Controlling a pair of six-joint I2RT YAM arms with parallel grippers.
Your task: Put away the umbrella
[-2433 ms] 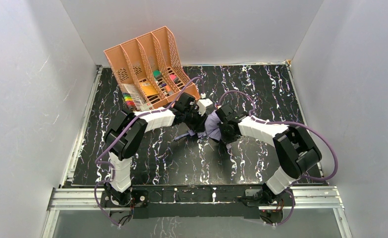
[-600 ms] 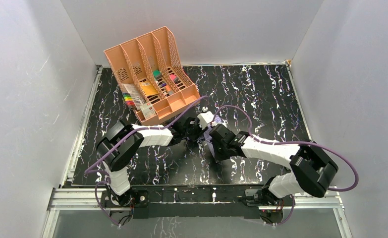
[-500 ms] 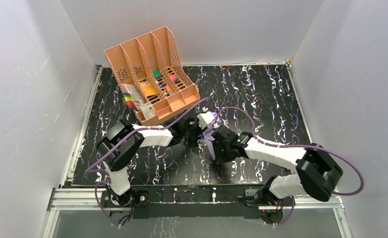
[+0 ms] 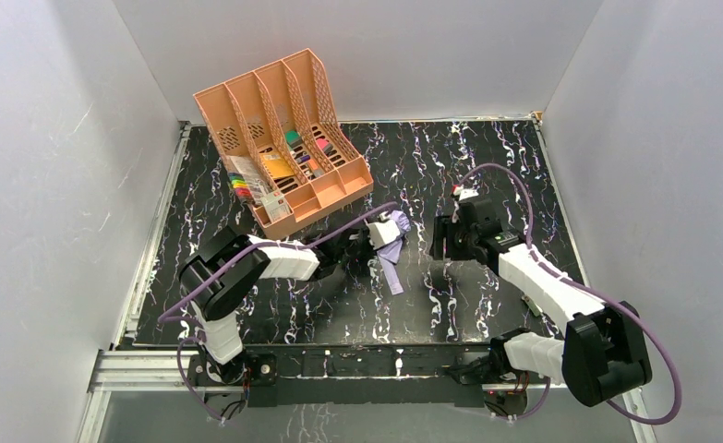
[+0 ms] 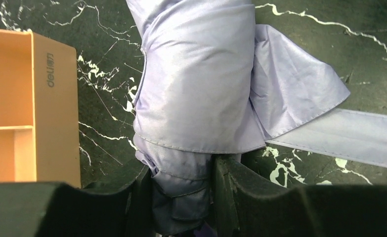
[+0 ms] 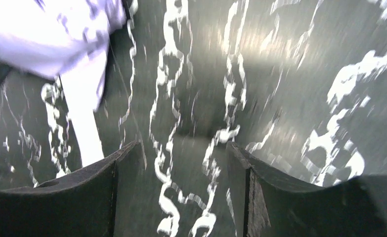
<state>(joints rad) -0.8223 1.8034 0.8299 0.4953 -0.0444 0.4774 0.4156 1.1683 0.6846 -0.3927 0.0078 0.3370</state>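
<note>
My right gripper (image 4: 442, 242) has let go of the umbrella (image 4: 396, 224). Its jaws, shut a second ago, now stand apart, and the arm has swung off to the right, well clear of the fabric. The strap (image 4: 391, 273), covered by that arm before, now lies bare on the counter (image 4: 487, 157), trailing toward the near side. My left gripper (image 5: 181, 197) has barely moved, still holding the umbrella beside the file organiser (image 4: 283, 138).

Plain pale lavender umbrella (image 5: 196, 84), shadowed darker in the folds; strap (image 5: 339, 136) same lavender. Black table (image 4: 487, 157), white marble veining throughout. Peach file organiser (image 4: 274, 101), slotted sides, multicoloured contents. White arm shells (image 4: 542, 281), black joints. Purple cables (image 4: 496, 166). Pale grey walls (image 4: 53, 185).
</note>
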